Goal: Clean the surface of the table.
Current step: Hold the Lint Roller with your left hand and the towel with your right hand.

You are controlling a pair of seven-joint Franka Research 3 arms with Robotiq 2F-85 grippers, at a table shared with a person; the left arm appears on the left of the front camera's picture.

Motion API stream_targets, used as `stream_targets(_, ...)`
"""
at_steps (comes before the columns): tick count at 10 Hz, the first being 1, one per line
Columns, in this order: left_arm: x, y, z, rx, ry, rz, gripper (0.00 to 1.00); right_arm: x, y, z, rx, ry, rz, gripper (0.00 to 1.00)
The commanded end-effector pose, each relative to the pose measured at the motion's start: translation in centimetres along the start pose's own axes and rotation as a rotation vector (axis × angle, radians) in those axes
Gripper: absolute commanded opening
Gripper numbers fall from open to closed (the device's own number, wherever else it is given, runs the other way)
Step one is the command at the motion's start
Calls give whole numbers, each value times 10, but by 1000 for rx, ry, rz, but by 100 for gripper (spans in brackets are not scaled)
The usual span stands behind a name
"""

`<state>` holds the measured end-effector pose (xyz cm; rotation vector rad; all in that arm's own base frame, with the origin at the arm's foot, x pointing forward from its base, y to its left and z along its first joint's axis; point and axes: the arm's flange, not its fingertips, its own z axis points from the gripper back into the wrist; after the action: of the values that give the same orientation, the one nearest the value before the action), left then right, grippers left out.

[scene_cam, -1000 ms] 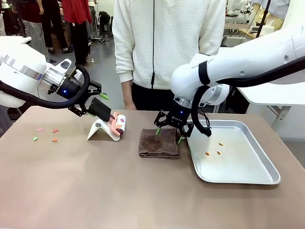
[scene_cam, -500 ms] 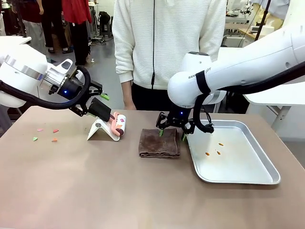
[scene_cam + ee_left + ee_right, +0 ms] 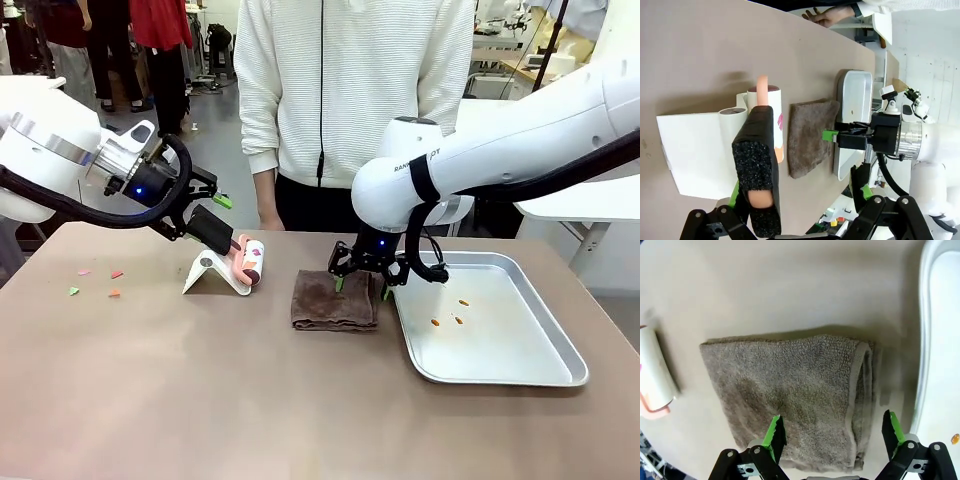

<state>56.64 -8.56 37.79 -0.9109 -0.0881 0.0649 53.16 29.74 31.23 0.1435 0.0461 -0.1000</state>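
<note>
A robotics lab is showing here: white-topped benches (image 3: pixel 570 195) and gear are crowding the background, people (image 3: pixel 130 40) are standing around.

Right end effector (image 3: pixel 361 287): has held nearly still over the far edge of the brown towel (image 3: pixel 335 299), fingers spread wide.
Right arm: elbow swung leftward.

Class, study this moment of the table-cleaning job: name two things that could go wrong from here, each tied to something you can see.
1. The right hand hangs open over the towel's far edge, close to the tray; a pinch there might bump the tray's rim.
2. The left hand hangs open by the lint roller's handle; its stand could be dragged along.
</note>
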Motion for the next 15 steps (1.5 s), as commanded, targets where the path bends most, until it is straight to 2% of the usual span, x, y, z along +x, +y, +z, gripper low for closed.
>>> stream_targets(1,-3,6,2,23,18,-49,100,-2,-1,-2,26,-26,15,100)
stream_targets(2,-3,7,2,31,19,-61,100,-2,-1,-1,34,-26,13,100)
stream_targets(3,-4,8,2,23,24,-66,100,-2,-1,-1,38,-26,17,87)
stream_targets(4,-3,9,3,20,24,-75,100,-1,0,-2,49,-15,16,40)
stream_targets(5,-3,9,3,13,24,-70,90,-2,0,-2,49,-15,19,27)
stream_targets(6,-3,8,3,22,24,-85,40,-2,0,-2,43,-16,27,0)
stream_targets(7,-4,8,2,39,15,-97,30,-2,1,-3,44,-13,40,0)
stream_targets(8,-4,7,2,56,9,-103,35,-3,2,-6,40,-7,46,0)
stream_targets(9,-4,8,2,57,7,-106,0,-3,1,-7,43,0,47,4)
stream_targets(10,-4,8,3,57,3,-104,0,-3,0,-9,41,5,48,0)
stream_targets(15,-5,9,3,62,-3,-106,0,-4,-1,-11,48,17,58,0)
